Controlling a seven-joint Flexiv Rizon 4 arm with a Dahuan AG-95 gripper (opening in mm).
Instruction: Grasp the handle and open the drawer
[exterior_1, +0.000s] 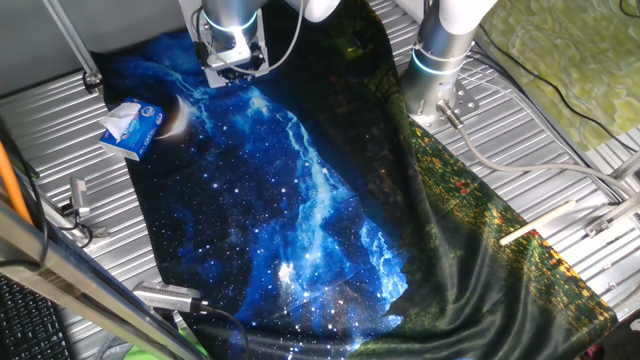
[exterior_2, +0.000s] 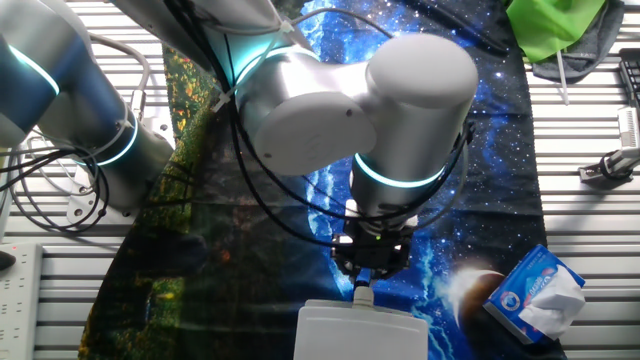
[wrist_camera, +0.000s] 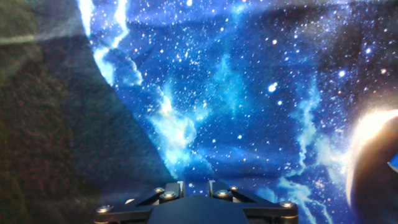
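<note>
The other fixed view: my gripper (exterior_2: 368, 283) hangs just above the drawer (exterior_2: 362, 331), a white box at the near edge of the starry cloth (exterior_2: 500, 150) on the tabletop. A small pale tab sits between fingertips and drawer top, probably the handle. Whether the jaws are apart or clamped on it I cannot tell. Judged step: at the grasp. Next: confirm the hold, then pull straight along the slide. A tissue pack (exterior_2: 536, 290) lies off to one side, clear of the drawer; the cloth beyond is open.
</note>
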